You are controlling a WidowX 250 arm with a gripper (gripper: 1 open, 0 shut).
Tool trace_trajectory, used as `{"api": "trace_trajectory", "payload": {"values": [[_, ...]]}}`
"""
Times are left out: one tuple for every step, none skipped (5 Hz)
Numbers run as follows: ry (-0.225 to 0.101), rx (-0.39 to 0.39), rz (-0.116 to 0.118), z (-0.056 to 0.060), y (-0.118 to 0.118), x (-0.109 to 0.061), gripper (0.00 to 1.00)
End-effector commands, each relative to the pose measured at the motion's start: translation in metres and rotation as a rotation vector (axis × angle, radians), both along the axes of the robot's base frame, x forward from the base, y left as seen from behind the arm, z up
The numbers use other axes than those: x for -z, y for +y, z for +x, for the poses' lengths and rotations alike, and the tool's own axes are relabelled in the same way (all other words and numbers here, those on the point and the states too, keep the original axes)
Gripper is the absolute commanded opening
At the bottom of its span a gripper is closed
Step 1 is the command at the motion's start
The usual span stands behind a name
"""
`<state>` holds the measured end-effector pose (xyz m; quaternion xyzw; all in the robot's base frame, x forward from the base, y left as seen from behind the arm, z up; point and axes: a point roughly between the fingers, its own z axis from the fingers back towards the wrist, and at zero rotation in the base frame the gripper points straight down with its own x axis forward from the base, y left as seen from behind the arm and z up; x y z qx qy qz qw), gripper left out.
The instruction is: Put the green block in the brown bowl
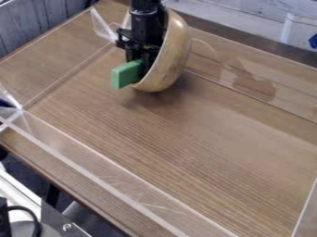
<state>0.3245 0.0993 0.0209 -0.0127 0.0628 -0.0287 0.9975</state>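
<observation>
The green block (124,74) hangs tilted just above the wooden tabletop, its upper end pinched in my black gripper (133,57), which is shut on it. Right behind it the brown bowl (170,57) is tipped up on its edge at the back left of the table, leaning away to the right. The block's right side touches or nearly touches the bowl's lower rim. My gripper body covers the bowl's left part, and I cannot tell whether the bowl's opening faces the block.
Low clear plastic walls (74,153) fence the wooden tabletop (198,130) at the front and on the left. A white and blue object (301,32) stands beyond the far right corner. Dark frame parts (25,218) lie below the front edge.
</observation>
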Motion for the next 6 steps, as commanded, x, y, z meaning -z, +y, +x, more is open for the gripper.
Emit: {"api": "trace_trajectory", "payload": {"values": [[0.009, -0.003, -0.003, -0.001, -0.005, 0.026, 0.0], [-0.005, 0.001, 0.011, 0.003, -0.004, 0.027, 0.0], [-0.018, 0.004, 0.026, 0.008, -0.003, 0.028, 0.0], [0.008, 0.014, 0.032, 0.009, -0.002, 0.029, 0.0], [0.035, 0.024, 0.039, 0.01, -0.002, 0.028, 0.0], [0.027, 0.028, 0.051, 0.013, -0.005, 0.029, 0.0]]}}
